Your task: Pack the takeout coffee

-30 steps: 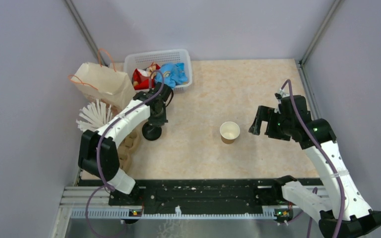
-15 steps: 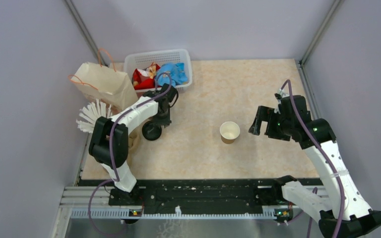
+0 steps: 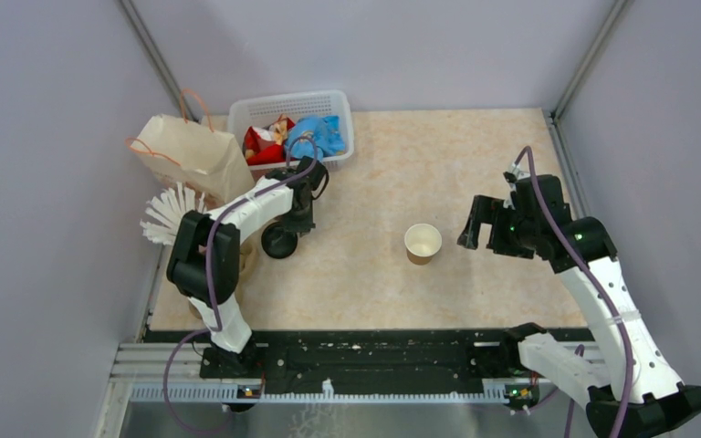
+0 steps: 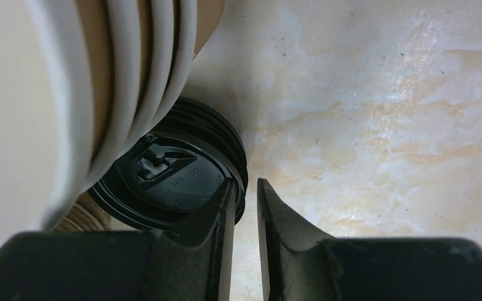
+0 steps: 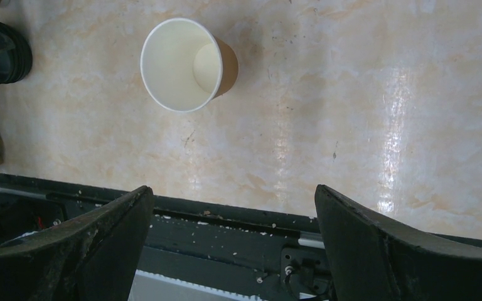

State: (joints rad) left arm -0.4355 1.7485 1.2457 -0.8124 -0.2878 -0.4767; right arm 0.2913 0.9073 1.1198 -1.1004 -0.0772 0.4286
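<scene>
No takeout coffee is in view. A lidless brown paper cup (image 3: 423,243) (image 5: 185,63) with a white inside stands upright mid-table. A stack of black lids (image 3: 278,242) (image 4: 163,188) sits at the left, partly under a tilted stack of white-rimmed cups (image 4: 132,63). My left gripper (image 3: 294,219) (image 4: 245,182) hangs over the lids' right edge. Its jaws stand a narrow gap apart, one finger over the top lid, the other over bare table. My right gripper (image 3: 479,239) (image 5: 233,189) is wide open and empty, right of the cup.
A tan paper bag (image 3: 192,155) with orange handles stands at the far left. Behind it is a white basket (image 3: 297,99) of red and blue packets. A white fanned bundle (image 3: 173,214) and a brown cardboard carrier (image 3: 235,266) lie beside the lids.
My left gripper has shifted a little to the right over the lids and its jaws have parted slightly from shut. Its elbow has swung inward. The right arm and cup have not moved.
</scene>
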